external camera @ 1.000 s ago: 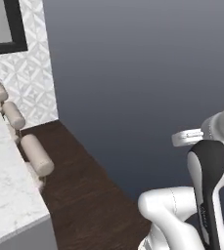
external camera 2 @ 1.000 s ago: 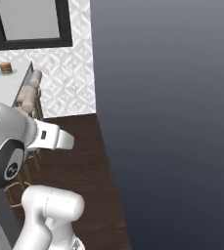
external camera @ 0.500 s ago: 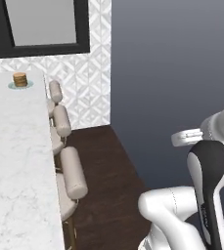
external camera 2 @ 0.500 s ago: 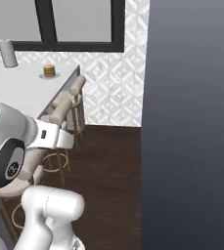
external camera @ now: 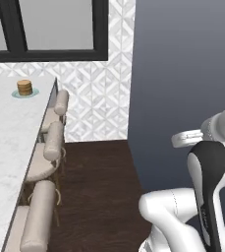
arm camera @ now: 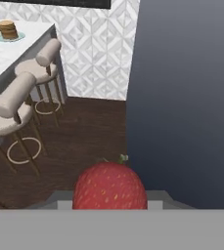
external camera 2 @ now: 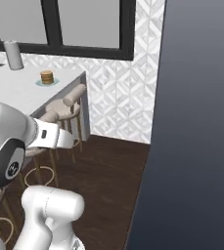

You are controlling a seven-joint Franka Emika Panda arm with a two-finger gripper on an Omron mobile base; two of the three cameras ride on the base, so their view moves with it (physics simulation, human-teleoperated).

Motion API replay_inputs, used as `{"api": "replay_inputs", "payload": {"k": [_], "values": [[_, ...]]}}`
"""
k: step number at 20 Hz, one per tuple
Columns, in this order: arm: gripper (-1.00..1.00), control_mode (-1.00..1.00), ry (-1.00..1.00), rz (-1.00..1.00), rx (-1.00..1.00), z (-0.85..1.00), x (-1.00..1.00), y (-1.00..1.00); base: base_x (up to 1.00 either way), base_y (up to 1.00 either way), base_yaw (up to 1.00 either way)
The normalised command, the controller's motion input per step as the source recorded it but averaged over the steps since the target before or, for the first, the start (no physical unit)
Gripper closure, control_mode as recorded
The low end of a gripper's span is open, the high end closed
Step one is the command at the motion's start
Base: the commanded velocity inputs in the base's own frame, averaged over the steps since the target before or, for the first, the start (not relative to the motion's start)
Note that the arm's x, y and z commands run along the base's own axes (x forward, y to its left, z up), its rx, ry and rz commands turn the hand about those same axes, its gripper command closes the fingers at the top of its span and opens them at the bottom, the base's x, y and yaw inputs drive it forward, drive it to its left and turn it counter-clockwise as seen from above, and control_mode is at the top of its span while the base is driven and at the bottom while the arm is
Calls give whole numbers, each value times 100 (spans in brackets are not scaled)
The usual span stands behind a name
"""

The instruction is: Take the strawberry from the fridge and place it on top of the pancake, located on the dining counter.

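While carried: strawberry (arm camera: 110, 186) is sitting in the gripper (arm camera: 110, 197), closed around it.
Pancake (external camera: 24, 87): resting near the bench's (external camera: 6, 138) far corner.

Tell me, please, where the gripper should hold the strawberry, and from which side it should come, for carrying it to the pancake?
Hold the strawberry across its wide red middle, coming from the side opposite the green leaf tip, since the round body gives the fingers most surface. In the hand view it already sits low between the fingers, leaf pointing away, apparently gripped this way. The pancake waits on the counter.
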Motion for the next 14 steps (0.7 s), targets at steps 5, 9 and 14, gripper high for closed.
{"api": "replay_inputs", "payload": {"k": [5,9,14], "values": [[100,100,0,0,0,0,0,0,100,-30,33],[100,100,0,0,0,0,0,0,100,-14,38],[100,100,0,0,0,0,0,0,100,-34,44]]}}
